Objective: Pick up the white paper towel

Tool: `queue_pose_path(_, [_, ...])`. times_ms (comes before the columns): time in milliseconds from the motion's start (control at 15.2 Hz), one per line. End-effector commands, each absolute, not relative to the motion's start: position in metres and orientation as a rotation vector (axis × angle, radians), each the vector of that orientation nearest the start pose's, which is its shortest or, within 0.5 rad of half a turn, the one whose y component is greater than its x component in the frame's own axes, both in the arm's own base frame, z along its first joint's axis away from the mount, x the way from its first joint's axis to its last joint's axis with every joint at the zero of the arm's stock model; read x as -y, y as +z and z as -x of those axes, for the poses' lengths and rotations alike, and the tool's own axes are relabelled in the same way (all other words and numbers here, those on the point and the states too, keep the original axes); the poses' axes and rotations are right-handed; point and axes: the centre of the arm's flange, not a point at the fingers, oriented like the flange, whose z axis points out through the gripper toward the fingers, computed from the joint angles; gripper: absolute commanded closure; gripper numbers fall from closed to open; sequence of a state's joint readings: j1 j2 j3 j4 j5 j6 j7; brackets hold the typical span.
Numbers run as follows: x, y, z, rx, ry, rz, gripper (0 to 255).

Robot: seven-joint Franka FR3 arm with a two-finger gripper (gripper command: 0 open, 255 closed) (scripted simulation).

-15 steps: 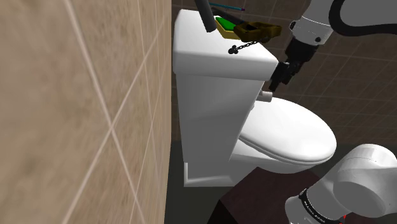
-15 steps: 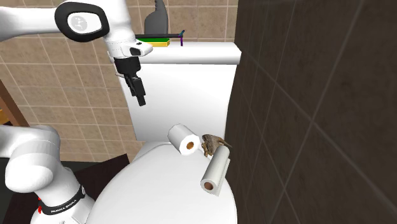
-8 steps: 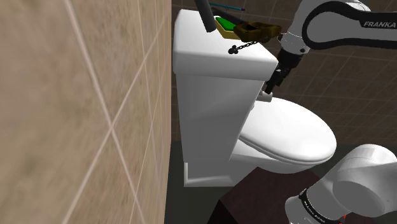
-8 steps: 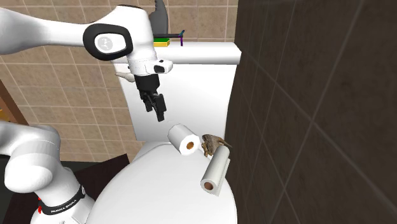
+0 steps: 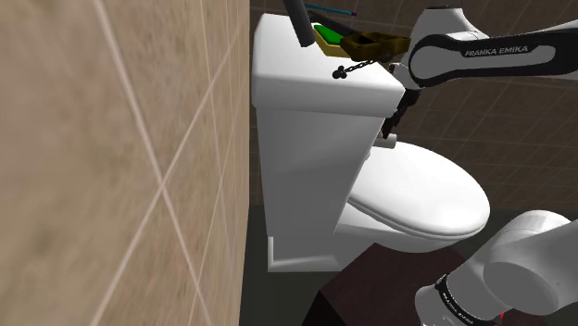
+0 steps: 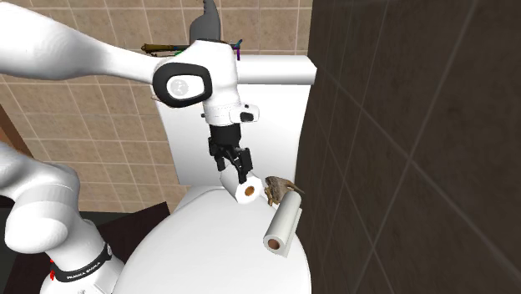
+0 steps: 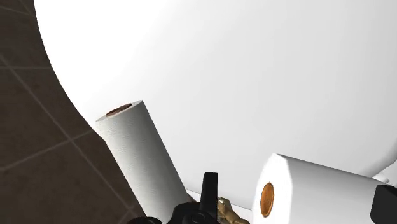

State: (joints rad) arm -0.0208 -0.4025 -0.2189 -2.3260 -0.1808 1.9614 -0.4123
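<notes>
Two white rolls lie on the closed toilet lid [image 6: 192, 250] at the foot of the tank. The long, thin paper towel roll [image 6: 282, 224] [image 7: 137, 159] lies near the dark wall. A shorter, fatter roll [image 6: 245, 187] [image 7: 318, 191] [image 5: 387, 141] lies beside it, and a small brown object [image 6: 275, 190] [image 7: 226, 211] sits between them. My gripper [image 6: 233, 169] [image 5: 395, 120] [image 7: 296, 207] is open and hangs just over the short roll. In the wrist view its fingers stand on either side of that roll and do not clasp it. The long roll lies outside the fingers.
The white tank [image 6: 275, 108] rises right behind the rolls. Its top [image 5: 315, 65] carries a green item [image 5: 326, 35], a brown dish [image 5: 375, 42] and a dark handle [image 5: 298, 23]. A dark tiled wall [image 6: 401, 142] closes the second exterior view's right. Tan tiles [image 5: 120, 167] are on the shoulder view's left.
The arm has swung toward the second exterior view's right and come down. The gripper went from beside the tank to just over the short roll. The rolls have not moved.
</notes>
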Motion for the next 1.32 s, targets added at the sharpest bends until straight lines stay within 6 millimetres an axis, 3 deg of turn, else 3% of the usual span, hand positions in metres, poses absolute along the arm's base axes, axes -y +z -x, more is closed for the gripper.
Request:
queue_pose_path(0, [0.137,0.478,-0.437,0.463,0.010,3.211,0])
queue_pose_path(726, [0.217,0.402,-0.526,0.741,0.106,3.225,0])
queue_pose_path(1254, [0.220,0.360,-0.529,0.749,0.109,3.225,0])
